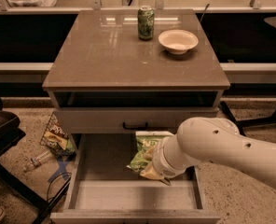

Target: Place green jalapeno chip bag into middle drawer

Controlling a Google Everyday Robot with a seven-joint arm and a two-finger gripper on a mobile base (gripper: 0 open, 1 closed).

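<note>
The green jalapeno chip bag (144, 147) hangs tilted over the right back part of the open middle drawer (105, 160), white band at the top near the drawer front above. My gripper (153, 166) sits at the end of the thick white arm (222, 148) coming in from the right. It is closed on the bag's lower right side and mostly hidden behind the wrist. The bag looks held just above the drawer's pale floor.
A closed drawer front with a black bar handle (135, 124) is right above the open drawer. A green soda can (146, 22) and a white bowl (178, 40) stand on the cabinet top. A darker snack bag (55, 136) and a plastic bottle (35, 161) lie on the floor left.
</note>
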